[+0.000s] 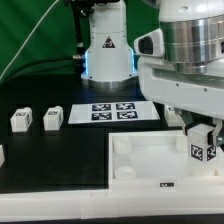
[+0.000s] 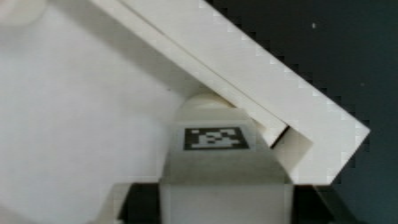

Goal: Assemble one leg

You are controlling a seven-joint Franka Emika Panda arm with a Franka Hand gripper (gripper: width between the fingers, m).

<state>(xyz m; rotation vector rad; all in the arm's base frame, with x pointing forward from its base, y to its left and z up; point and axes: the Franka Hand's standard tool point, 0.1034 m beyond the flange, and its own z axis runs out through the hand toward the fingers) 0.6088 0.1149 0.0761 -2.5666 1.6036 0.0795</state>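
Note:
My gripper [image 1: 203, 148] is shut on a leg [image 1: 199, 152], a small white block with black-and-white tags. It holds the leg upright at the corner of the large white tray [image 1: 140, 165] on the exterior view's right. In the wrist view the leg [image 2: 221, 150] sits between my dark fingers [image 2: 146, 204]. Its tagged end is tucked against the tray's raised rim [image 2: 240, 75] in the corner. I cannot tell whether the leg touches the tray floor. My gripper [image 2: 226, 206] is clamped on both sides of the leg.
Two more white legs [image 1: 21, 120] [image 1: 53, 118] lie on the black table at the exterior view's left. A further white piece [image 1: 2, 154] shows at the left edge. The marker board [image 1: 112, 111] lies behind the tray. The robot base [image 1: 108, 50] is at the back.

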